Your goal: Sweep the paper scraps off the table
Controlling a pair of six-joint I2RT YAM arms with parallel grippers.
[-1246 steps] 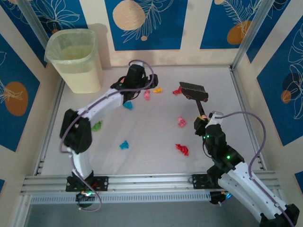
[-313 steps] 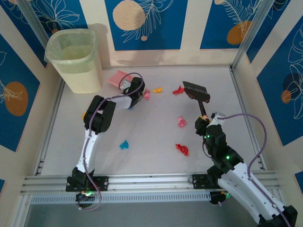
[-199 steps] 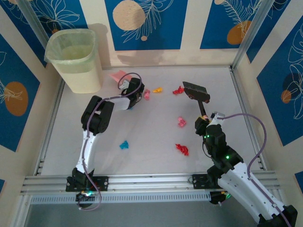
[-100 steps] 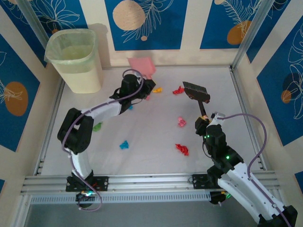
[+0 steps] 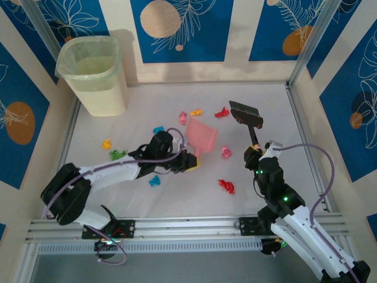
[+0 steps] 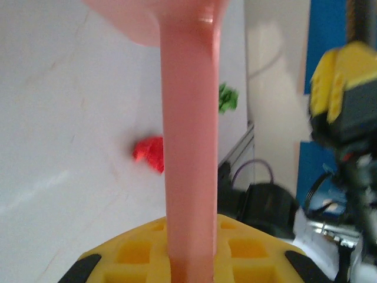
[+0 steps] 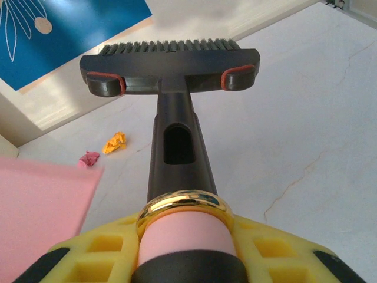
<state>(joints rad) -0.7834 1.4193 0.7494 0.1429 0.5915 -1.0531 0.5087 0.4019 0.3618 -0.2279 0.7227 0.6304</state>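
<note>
Nine paper scraps (image 5: 155, 180) scattered over the worktop (image 5: 188, 203) from above, left tool (image 5: 187, 162) clamped on the dustpan (image 5: 200, 137) handle at centre, right tool (image 5: 254, 154) gripping the brush (image 5: 244, 112) handle at right, left wrist: pan cut off at top, red and green scraps blurred, right wrist: dustpan corner cropped at left, two small scraps beyond it

Two robot arms, seen from above. The left arm (image 5: 112, 172) folds back to an elbow at the near left. Its forearm lies low and stretches rightward toward the middle. The left gripper (image 5: 189, 161) points right, its yellow fingers (image 6: 159, 230) clamped tight on the thin handle of a pink dustpan (image 6: 188, 147). The right arm (image 5: 297, 221) rises from the near right corner, forearm angled away from the base. The right gripper (image 5: 254, 152) points toward the far side, yellow fingers (image 7: 123, 230) closed around the handle of a black brush (image 7: 177, 141).
</note>
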